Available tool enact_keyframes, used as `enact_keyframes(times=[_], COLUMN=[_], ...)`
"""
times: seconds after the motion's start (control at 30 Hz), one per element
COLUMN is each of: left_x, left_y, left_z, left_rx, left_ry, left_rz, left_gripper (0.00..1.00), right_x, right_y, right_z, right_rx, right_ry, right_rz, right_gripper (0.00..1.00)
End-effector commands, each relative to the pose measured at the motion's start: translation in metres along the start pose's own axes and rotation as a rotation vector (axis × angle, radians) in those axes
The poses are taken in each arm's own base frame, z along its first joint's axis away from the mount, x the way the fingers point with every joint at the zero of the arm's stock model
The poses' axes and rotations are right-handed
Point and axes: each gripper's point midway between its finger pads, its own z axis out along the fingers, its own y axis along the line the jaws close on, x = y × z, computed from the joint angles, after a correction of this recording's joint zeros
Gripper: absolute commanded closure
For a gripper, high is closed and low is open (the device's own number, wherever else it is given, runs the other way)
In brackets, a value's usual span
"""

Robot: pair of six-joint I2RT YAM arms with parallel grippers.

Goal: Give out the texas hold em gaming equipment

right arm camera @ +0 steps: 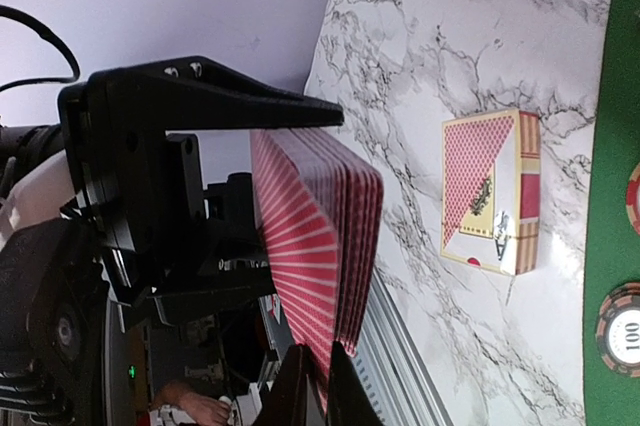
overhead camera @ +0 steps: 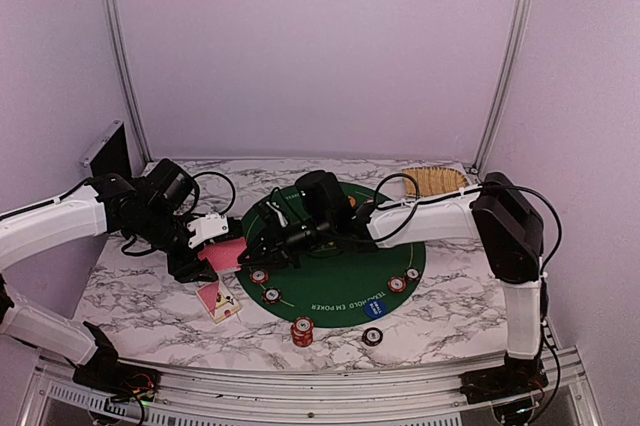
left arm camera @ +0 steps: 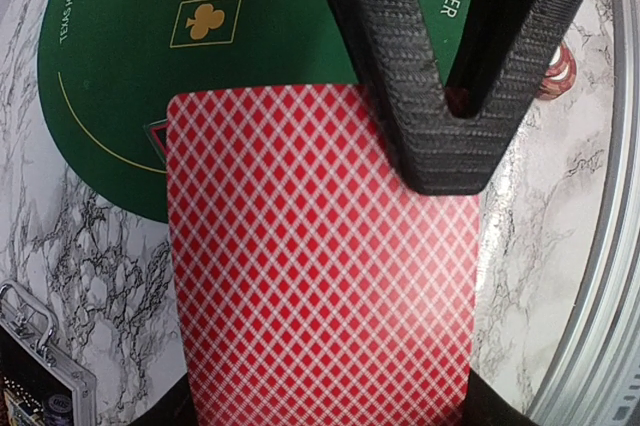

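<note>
Our left gripper (overhead camera: pixel 215 246) is clamped on the deck (right arm camera: pixel 320 236), held above the table (overhead camera: pixel 130 296) at the green mat's (overhead camera: pixel 330 281) left edge. Our right gripper (left arm camera: pixel 440 161) meets it from the right and seems pinched onto the top card (left arm camera: pixel 300 246) near its far corner. Drawing rightward should slide that card free.

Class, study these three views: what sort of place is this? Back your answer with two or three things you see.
Probably a robot test booth staged as a poker table: a round green felt poker mat on a marble-patterned tabletop, plain lilac walls framed by aluminium posts, and white-and-black robot arms.
</note>
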Motion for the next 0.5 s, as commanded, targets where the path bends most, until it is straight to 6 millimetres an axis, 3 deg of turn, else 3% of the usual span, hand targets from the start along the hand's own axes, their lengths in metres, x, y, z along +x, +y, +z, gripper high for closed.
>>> enact_keyframes(times=[0.0,0.1,0.47], left_x=[0.003,0.003,0.007], left_y=[0.0,-0.001,0.0], left_z=[-0.003,-0.002,-0.001], left_rx=[-0.003,0.0,-0.005], left_ry=[0.007,0.011,0.029], left_rz=[-0.005,-0.007,-0.011], left_gripper=[1.0,1.0,1.0], right_x=[-0.007,-0.011,-0.021], right_y=[0.021,0.019,0.004], right_z=[-0.008,-0.02,-0.05], right_rx=[-0.045,-0.035,0.015], right_ry=[-0.02,-0.043,-0.08], right_rz=[-0.043,-0.041,-0.032], right_gripper=[0.96,1.0,1.0])
